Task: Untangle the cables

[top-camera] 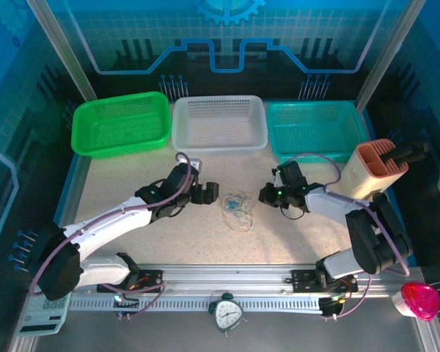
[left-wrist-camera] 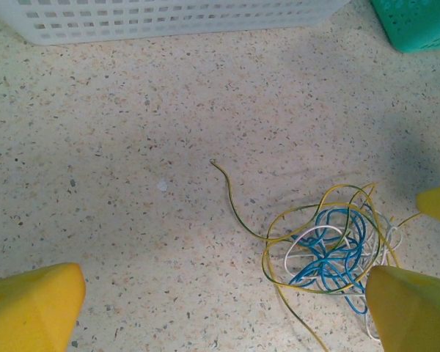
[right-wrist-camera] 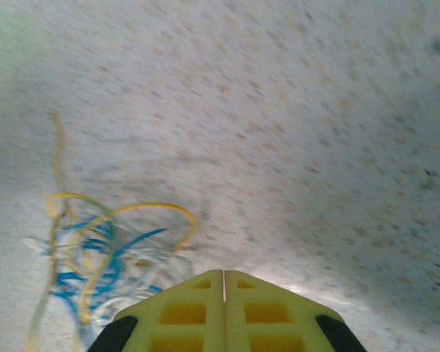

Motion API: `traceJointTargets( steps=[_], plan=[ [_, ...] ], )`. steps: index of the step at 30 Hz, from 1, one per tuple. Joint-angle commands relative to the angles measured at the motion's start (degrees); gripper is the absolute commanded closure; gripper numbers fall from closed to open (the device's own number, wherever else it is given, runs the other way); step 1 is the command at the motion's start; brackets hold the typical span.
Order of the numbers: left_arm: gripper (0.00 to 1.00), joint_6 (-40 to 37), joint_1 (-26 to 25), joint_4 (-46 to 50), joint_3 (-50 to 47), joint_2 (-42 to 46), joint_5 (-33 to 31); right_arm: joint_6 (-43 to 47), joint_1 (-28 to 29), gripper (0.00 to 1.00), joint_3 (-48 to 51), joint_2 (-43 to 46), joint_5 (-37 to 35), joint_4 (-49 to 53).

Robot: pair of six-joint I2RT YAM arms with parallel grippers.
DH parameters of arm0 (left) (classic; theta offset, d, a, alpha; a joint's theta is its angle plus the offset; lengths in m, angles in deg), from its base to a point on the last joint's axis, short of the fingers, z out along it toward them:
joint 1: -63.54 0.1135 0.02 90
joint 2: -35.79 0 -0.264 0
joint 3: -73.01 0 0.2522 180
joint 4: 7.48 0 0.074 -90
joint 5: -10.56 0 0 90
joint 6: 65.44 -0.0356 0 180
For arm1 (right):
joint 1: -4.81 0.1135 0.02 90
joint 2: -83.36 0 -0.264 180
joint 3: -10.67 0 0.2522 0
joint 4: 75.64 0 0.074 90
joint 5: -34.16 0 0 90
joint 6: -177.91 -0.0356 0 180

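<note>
Between the two arms, on the pale speckled tabletop (top-camera: 125, 180), lies a small knot of thin blue, yellow and whitish cables (top-camera: 238, 209). We judge the untangling barely begun. Our left gripper (top-camera: 205, 193) stands wide beside it; our right gripper (right-wrist-camera: 224, 293) is pressed closed, apparently on a thin strand. Next we need to pinch another loose strand. A green plastic basket (top-camera: 119, 149), a white basket (top-camera: 218, 144) and a teal basket (top-camera: 330, 150) line the far edge under blue-lit walls.

Speckled pale table (top-camera: 286, 246), viewed from above. Near its middle lies a small tangle of thin cables (top-camera: 237, 209) — blue, yellow and whitish strands looped together, with one yellowish loose end trailing out over the bare surface. Along the far edge three mesh baskets stand side by side — a green basket (top-camera: 121, 147), a white basket (top-camera: 220, 139) and a teal basket (top-camera: 319, 110).
</note>
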Motion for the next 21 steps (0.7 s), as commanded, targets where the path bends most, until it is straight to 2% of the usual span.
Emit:
traceJointTargets(
  steps=[1, 5, 14, 21],
  plan=[
    [0.01, -0.14, -0.37, -0.72, 0.2, 2.75, -1.16, 1.18, 1.15, 1.0, -5.55, 6.24, 0.88, 4.1],
    [0.01, -1.25, 0.15, 0.0, 0.51, 3.68, -1.84, 2.27, 3.8, 1.0, -11.67, 9.63, 0.33, 8.78],
    [0.01, -1.22, 3.07, 0.59, 2.25, 6.71, 1.33, 5.1, 10.1, 1.0, -25.67, 10.12, -1.07, 14.81],
    [0.01, -2.28, 4.21, -0.37, 2.39, 9.43, 2.78, 6.1, 11.95, 1.0, -30.72, 10.19, -1.04, 15.88]
  ],
)
